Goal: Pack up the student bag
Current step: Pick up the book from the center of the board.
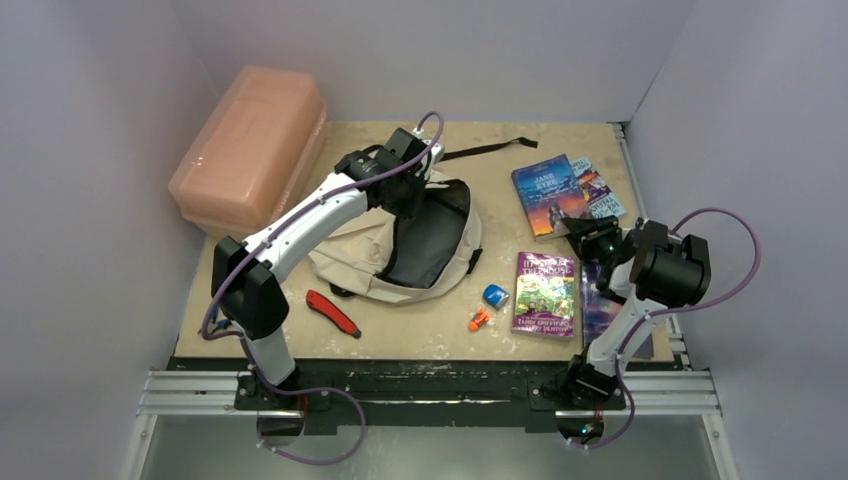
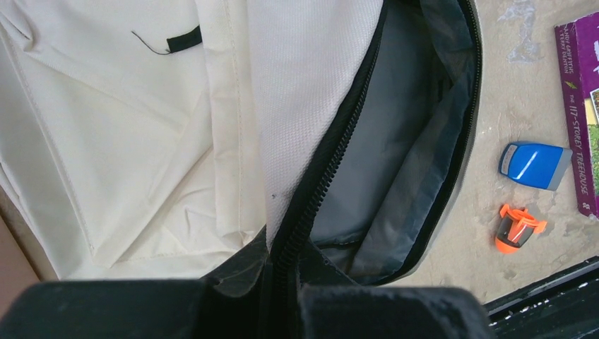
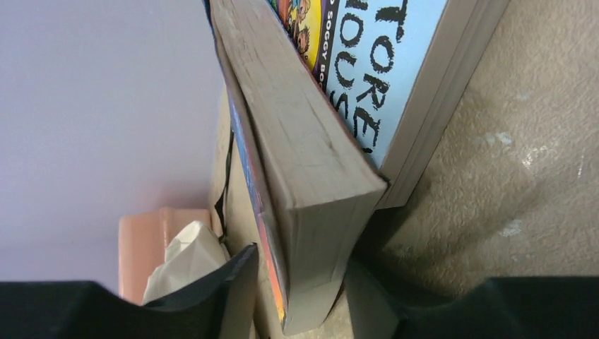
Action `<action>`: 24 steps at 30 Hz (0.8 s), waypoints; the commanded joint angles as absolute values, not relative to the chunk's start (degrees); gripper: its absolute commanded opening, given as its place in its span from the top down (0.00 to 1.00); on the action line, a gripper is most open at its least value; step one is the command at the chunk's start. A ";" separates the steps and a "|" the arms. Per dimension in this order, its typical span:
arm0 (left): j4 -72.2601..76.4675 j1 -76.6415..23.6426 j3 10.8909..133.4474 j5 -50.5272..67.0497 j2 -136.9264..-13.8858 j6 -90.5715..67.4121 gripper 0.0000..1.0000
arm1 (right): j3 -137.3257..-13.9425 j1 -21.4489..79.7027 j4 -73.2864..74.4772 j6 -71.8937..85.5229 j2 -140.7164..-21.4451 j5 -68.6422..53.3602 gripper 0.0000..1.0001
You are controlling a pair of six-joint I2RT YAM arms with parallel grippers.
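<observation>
Tabletop (image 1: 420, 330) holds the student bag (image 1: 350, 255), left gripper (image 2: 282, 286) pinching its zipper rim. Right of the bag, the right gripper (image 1: 581, 229) straddles a book (image 3: 304, 155); its grip cannot be told.

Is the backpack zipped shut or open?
Open. The student bag has its zipper parted, and the grey lining shows inside.

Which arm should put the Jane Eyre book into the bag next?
Right. The right gripper flanks the book; the left gripper is shut on the bag, holding its mouth open.
</observation>
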State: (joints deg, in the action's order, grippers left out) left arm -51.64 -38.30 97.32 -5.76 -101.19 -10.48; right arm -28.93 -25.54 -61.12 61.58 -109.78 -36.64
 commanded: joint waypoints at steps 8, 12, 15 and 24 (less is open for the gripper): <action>-51.36 -37.97 100.09 -5.18 -100.02 -10.90 1.00 | -27.04 -25.40 -68.70 66.27 -106.75 -39.13 0.75; -51.16 -37.97 99.89 -5.01 -99.71 -11.03 1.00 | -27.69 -25.40 -66.18 65.79 -102.96 -39.52 0.90; -51.03 -38.02 99.77 -5.25 -99.50 -11.03 1.00 | -28.49 -25.19 -62.55 64.65 -99.03 -39.68 1.00; -49.79 -38.02 98.34 -9.00 -97.34 -12.59 1.00 | -38.42 -16.12 -25.61 48.20 -78.01 -33.91 1.00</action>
State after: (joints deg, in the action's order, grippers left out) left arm -51.59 -38.30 97.34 -6.44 -101.16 -10.98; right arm -30.74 -20.69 -38.81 57.17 -88.16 -34.83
